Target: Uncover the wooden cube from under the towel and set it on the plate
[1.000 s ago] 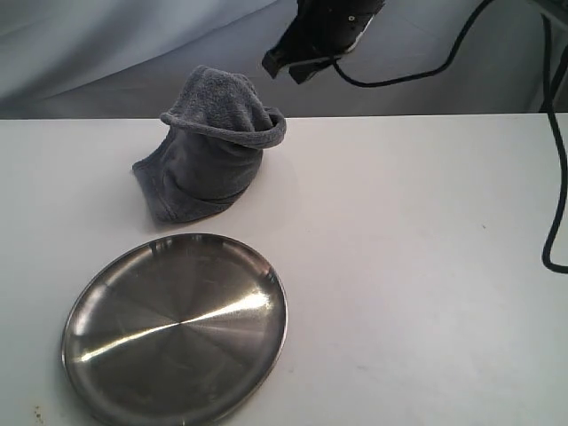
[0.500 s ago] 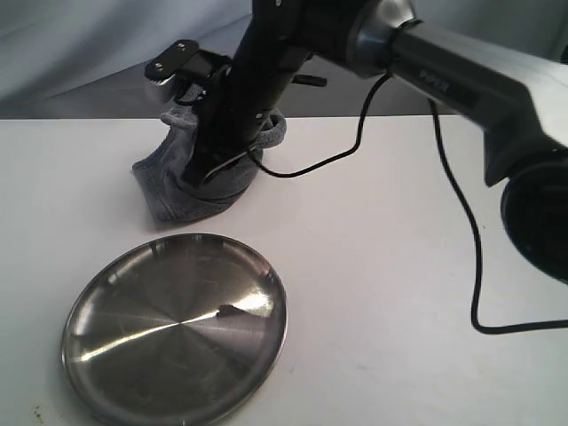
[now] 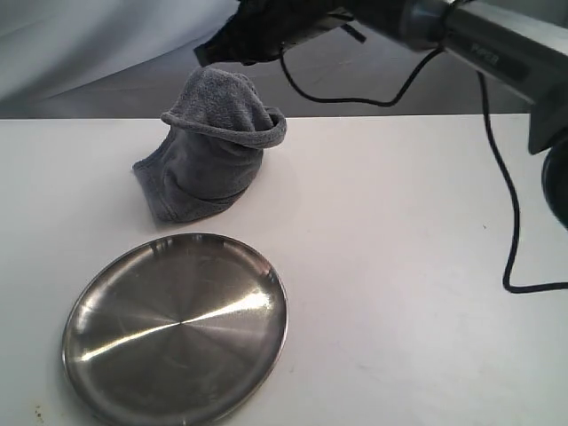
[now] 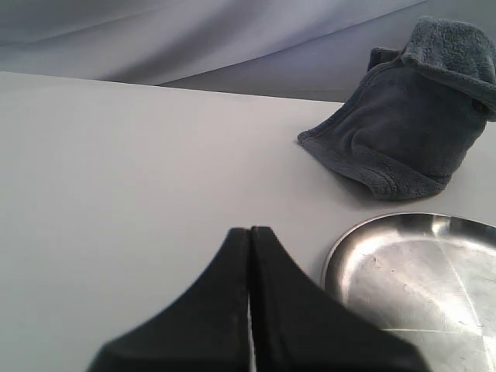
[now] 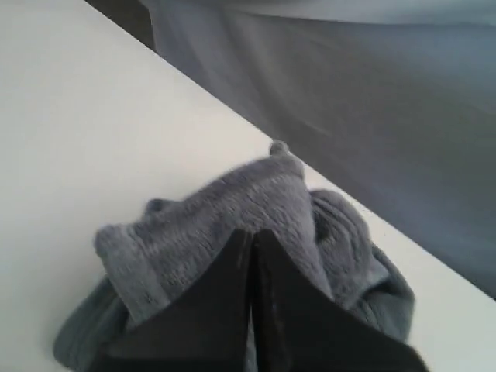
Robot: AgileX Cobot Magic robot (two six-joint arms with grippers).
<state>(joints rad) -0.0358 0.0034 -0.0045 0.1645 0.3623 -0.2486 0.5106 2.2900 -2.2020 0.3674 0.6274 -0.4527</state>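
- The wooden cube is nowhere to be seen. The towel [image 3: 213, 151] stands in a tall, tent-like heap near the far edge of the table [image 3: 399, 266], left of middle, and I judge the cube sits under it, propping the cloth up.
- The towel's top folds over into a thick rolled hem, probably the easiest part to pinch and lift.
- The right gripper [image 5: 249, 236] hangs just above that peak with its jaws pressed together and no cloth between them. It would have to part them before it can take a fold.
- The plate [image 3: 177, 328] lies bare by the near edge toward the left corner, just beside the towel's foot, so the carry should be short.
- The left gripper [image 4: 249, 232] sits low over the table beside the plate, jaws together on nothing, apparently kept out of the way.
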